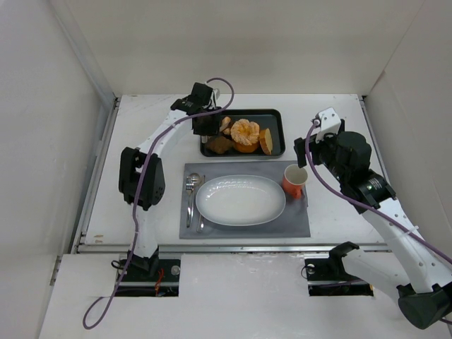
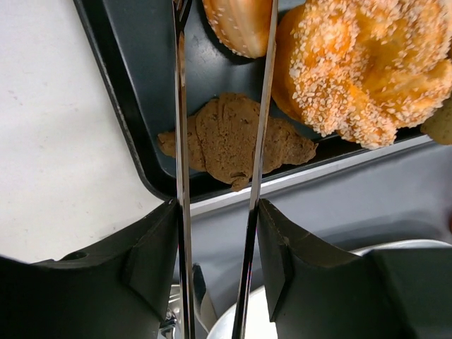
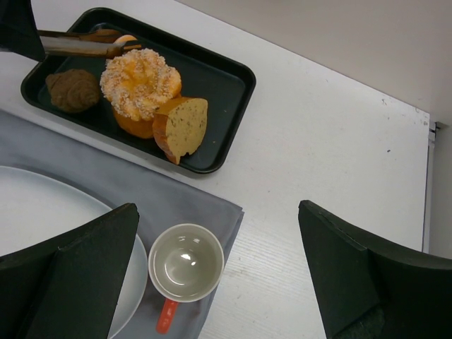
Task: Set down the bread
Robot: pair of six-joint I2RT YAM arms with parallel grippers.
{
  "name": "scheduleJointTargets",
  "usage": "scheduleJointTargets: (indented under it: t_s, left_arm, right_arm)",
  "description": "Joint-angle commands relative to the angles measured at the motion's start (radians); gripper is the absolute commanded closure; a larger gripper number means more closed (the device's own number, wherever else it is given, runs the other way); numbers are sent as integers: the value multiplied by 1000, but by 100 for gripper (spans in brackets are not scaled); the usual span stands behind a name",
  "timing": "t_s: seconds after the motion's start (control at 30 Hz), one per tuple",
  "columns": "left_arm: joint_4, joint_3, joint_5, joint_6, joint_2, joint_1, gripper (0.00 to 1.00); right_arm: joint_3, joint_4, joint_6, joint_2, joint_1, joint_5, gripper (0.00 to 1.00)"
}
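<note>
- Top external view: white tabletop (image 1: pixel 332 120) spread beneath both pairs of jaws.
- Grey mat (image 1: pixel 300 219) below the right jaws, on the near side of the left jaws.
- White oval plate (image 1: pixel 240 200) on the mat, left of the right jaws.
- Black tray (image 1: pixel 274 116) directly under the left jaws, left of the right jaws.
- Right gripper (image 3: pixel 219 272): jaws wide apart and empty, hanging over the orange cup (image 3: pixel 186 263).
- Left gripper (image 2: pixel 217 240): jaws clamped on metal tongs (image 2: pixel 181 141), blades parted.
- Segmented sesame pastry (image 2: pixel 360 63) right of the tong blades, a cut loaf piece (image 3: pixel 185 126) against its far side.
- Brown chunk (image 2: pixel 233 141) straddled by the blades, just ahead of the left jaws.
- Bread (image 2: pixel 240 25) in the tray past the chunk, between the blades near their tips; pinched or not, cannot tell.
</note>
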Motion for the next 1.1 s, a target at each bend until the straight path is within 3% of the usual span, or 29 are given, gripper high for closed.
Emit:
scheduleJointTargets:
  t_s: [0.0,0.17,0.43,1.07]
  left_arm:
    - [-31,52,6,15,1,-15,58]
    - [-31,52,6,15,10,-15,58]
    - [-31,52,-5,15,-10,-24,75]
    - [-1,4,-167,6,-211,-24,84]
  right_arm:
    - [0,46,-2,-20,7,13,0]
    - [0,56,-2,-29,7,13,0]
    - [0,56,-2,-29,7,13,0]
    - [0,56,-2,-38,7,13,0]
